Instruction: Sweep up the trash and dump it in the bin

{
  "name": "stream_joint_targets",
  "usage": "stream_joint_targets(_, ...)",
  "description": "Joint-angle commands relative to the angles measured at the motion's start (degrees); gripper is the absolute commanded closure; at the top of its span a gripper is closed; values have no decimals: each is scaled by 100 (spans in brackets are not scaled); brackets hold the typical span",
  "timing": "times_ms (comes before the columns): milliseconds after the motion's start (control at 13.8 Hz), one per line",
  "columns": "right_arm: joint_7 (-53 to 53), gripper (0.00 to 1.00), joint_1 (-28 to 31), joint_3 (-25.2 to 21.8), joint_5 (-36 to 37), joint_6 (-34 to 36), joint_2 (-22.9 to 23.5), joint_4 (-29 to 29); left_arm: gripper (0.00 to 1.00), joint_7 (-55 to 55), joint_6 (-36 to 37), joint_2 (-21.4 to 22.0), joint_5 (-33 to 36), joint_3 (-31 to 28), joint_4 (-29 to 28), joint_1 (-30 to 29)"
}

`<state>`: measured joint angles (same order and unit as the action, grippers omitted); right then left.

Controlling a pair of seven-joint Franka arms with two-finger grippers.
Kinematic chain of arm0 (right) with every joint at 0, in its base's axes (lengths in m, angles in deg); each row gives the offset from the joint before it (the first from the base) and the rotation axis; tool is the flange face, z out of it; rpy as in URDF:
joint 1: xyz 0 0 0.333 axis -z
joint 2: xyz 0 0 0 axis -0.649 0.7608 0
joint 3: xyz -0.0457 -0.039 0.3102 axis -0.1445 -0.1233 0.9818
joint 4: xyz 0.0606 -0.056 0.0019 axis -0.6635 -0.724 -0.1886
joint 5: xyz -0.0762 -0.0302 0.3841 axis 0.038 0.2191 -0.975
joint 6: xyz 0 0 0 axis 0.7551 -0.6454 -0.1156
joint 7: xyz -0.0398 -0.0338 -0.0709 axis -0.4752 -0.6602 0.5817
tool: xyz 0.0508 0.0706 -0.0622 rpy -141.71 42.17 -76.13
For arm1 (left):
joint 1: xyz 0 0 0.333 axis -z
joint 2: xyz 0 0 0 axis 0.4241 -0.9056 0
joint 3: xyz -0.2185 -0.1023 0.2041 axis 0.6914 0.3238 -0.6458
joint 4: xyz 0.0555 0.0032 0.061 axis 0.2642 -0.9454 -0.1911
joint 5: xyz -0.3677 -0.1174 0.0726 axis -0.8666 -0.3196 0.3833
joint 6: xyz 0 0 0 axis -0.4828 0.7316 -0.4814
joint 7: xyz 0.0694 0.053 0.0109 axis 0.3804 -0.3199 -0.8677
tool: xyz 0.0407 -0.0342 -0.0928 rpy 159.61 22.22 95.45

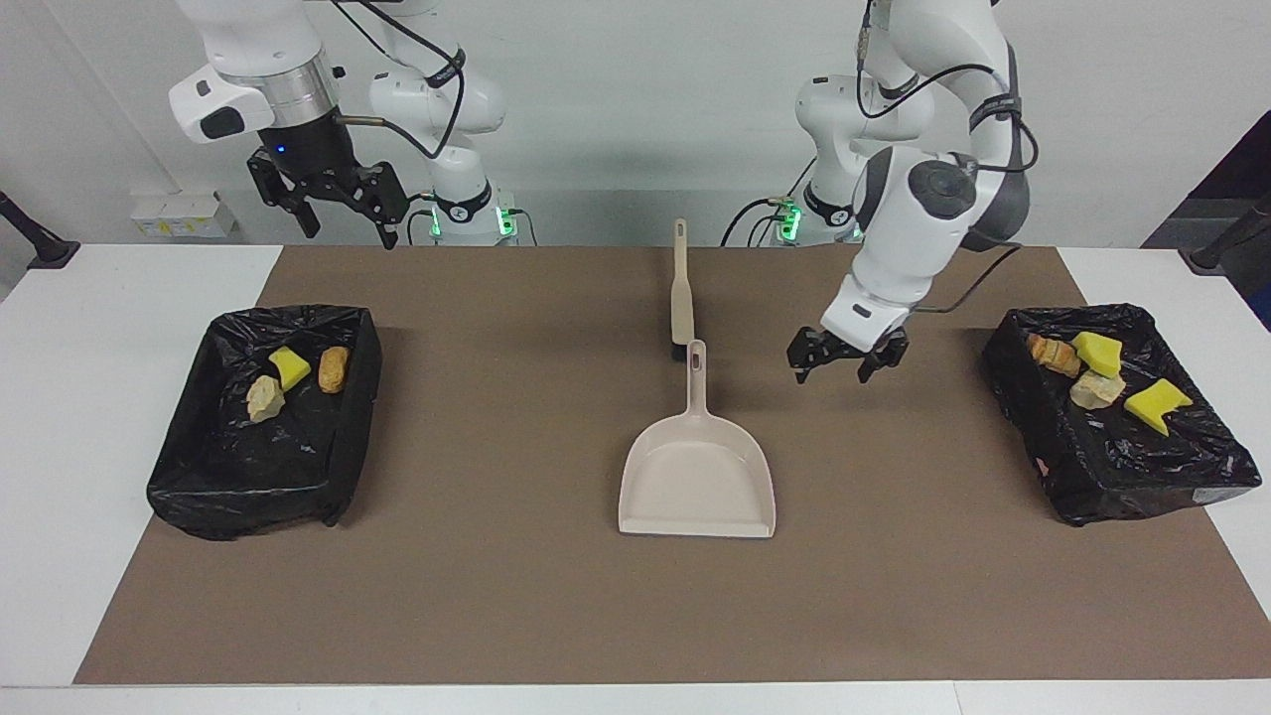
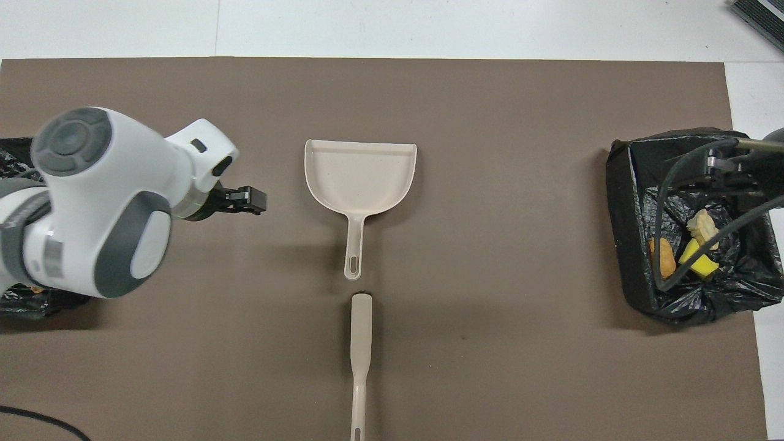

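The beige dustpan (image 1: 697, 477) (image 2: 361, 177) lies flat mid-mat, handle toward the robots, with nothing touching it. A beige brush (image 1: 681, 298) (image 2: 361, 331) lies in line with it, nearer the robots. My left gripper (image 1: 844, 362) (image 2: 248, 200) hangs open and empty over bare mat between the dustpan and the bin (image 1: 1142, 492) at the left arm's end. Several trash pieces (image 1: 1157, 405) lie in that bin. The bin (image 1: 238, 497) (image 2: 621, 202) at the right arm's end holds three trash pieces (image 1: 289, 366) (image 2: 698, 260). My right gripper (image 1: 343, 214) waits open, raised above this bin.
A brown mat (image 1: 496, 596) covers most of the white table (image 1: 60, 447). In the overhead view the left arm hides most of the bin at its end. No loose pieces show on the mat.
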<state>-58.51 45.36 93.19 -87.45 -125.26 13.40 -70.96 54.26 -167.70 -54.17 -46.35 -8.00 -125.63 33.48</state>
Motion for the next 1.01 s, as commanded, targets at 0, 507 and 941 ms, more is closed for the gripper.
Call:
stream_joint_targets(0,77,0,56,45,7,-57,-25,-9,0,795,854,509,114,62,5,-494)
stream_joint_targets(507,77,0,56,36,7,-57,-25,-9,0,1105,2542,695,493,19,1524,-909)
stream_joint_targets(941,77,0,65,36,7,-57,-25,-9,0,1105,2720,695,309,-34,1826,-1032)
